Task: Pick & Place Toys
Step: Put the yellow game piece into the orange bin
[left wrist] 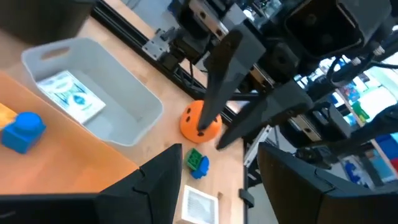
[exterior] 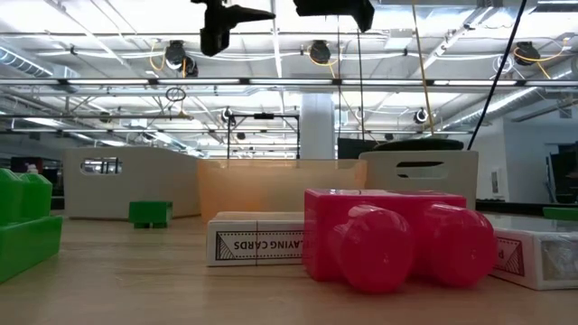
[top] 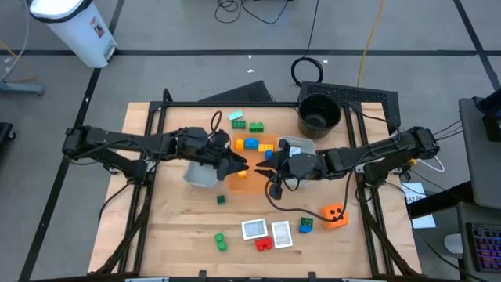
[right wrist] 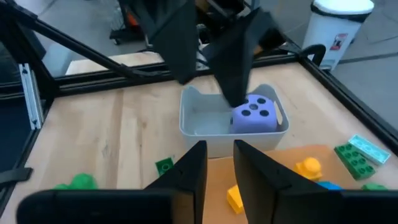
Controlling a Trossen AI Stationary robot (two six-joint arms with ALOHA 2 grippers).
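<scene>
My left gripper (top: pixel 239 163) (left wrist: pixel 221 152) is open and empty above the orange tray (top: pixel 252 182). My right gripper (top: pixel 260 166) (right wrist: pixel 219 146) faces it tip to tip, its fingers a narrow gap apart with nothing between them. A purple die (right wrist: pixel 254 115) sits inside the grey tray (right wrist: pixel 205 134) under my left arm. An orange die (top: pixel 334 213) rests on the table at the near right. Blue, yellow and green bricks (top: pixel 250 144) lie at the orange tray's far side. Whitish cards (top: pixel 254 229), a red brick (top: pixel 264 244) and green bricks (top: pixel 220 239) lie near the front edge.
A second grey tray (left wrist: pixel 93 93) holding a card stands at the right of the orange tray. The black bucket (top: pixel 319 113) stands at the far right. The black frame rails (top: pixel 149 133) run along the table's sides. Bare wood lies at the near left (top: pixel 172 227).
</scene>
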